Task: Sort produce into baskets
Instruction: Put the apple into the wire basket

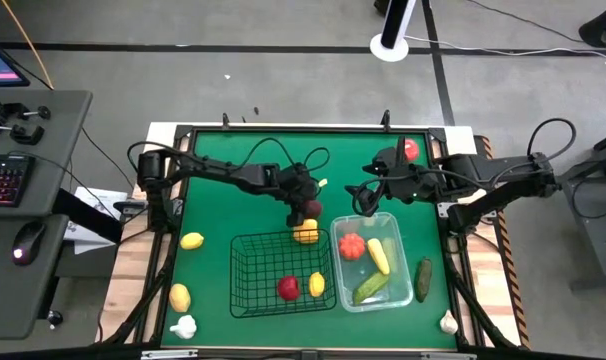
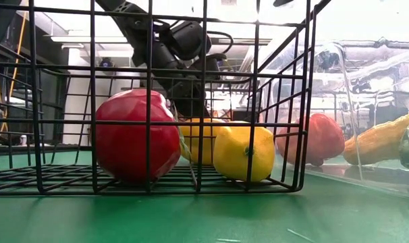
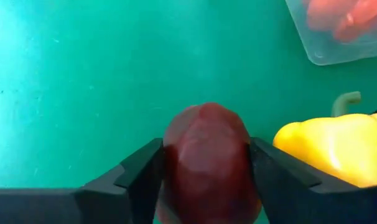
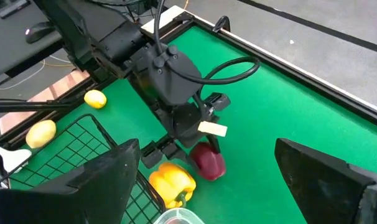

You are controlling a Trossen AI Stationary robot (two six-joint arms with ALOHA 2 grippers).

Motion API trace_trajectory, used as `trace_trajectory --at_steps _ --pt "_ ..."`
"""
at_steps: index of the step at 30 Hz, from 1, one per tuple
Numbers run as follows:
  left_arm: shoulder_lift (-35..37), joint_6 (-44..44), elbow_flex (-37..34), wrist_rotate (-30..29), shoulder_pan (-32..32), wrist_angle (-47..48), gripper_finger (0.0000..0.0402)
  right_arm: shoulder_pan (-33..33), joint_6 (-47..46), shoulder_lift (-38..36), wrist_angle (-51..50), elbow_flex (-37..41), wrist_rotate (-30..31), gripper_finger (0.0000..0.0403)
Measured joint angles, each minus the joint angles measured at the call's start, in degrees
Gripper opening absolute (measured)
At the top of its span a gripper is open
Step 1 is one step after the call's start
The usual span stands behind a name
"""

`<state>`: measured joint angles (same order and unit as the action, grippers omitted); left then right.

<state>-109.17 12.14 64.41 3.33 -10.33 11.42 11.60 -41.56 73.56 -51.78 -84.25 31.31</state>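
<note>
Nearest the front edge of the table [image 1: 213,150]: white garlic [image 1: 184,326] at front-left corner, a yellow lemon [image 1: 180,297] just behind it, another garlic [image 1: 448,323] at front-right.

Next, the black wire basket [image 1: 245,290] w/ a red apple [image 1: 288,288] and a yellow fruit [image 1: 316,283] side by side in its front-right part; low view shows the same two through the mesh, apple [image 2: 137,135] beside yellow one [image 2: 243,153]. Right of it, touching or nearly so, the clear tub [image 1: 393,225] holds an orange-red tomato [image 1: 351,246], yellow corn [image 1: 379,255] and a green cucumber [image 1: 371,289]. A 2nd cucumber [image 1: 423,279] lies on the mat just outside the tub's right wall.

Further back: a 2nd lemon [image 1: 192,240] on the mat left of basket. A yellow bell pepper [image 1: 305,233] sits at the basket's back rim, approx at its right corner.

Just behind the pepper, left gripper [image 1: 309,210] is pinching a dark red fruit [image 3: 206,163], fingers [image 3: 135,175] pressed on both its sides, close above the mat; pepper [image 3: 338,147] right beside it. Right wrist view shows same grip, dark red fruit [image 4: 207,162] next to pepper [image 4: 171,182].

Right gripper [image 1: 365,198] hovers over the tub's back edge, fingers spread wide, holding nothing.

Farthest: a red tomato [image 1: 411,150] near the back-right edge of table, partly behind the right arm.
</note>
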Motion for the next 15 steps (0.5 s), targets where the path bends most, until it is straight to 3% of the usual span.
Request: trace_trajectory --at_steps 5,8,11,15 --pt "2.9 -0.4 -0.4 -2.8 -0.5 0.4 0.0116 0.0 0.0 0.0 0.0 0.0 0.0 0.0365" --pt "6.2 0.6 -0.9 -4.3 -1.4 2.7 0.0103 0.0 0.0 0.0 0.0 0.0 0.0 0.0365" --pt "10.8 3.0 -0.9 -5.9 -2.6 4.0 0.0059 0.0 0.0 0.0 0.0 0.0 0.1 0.0365" --pt "18.6 3.6 -0.6 -7.9 -4.2 7.9 0.0043 0.0 0.5 0.0 0.0 0.0 0.2 0.0365"
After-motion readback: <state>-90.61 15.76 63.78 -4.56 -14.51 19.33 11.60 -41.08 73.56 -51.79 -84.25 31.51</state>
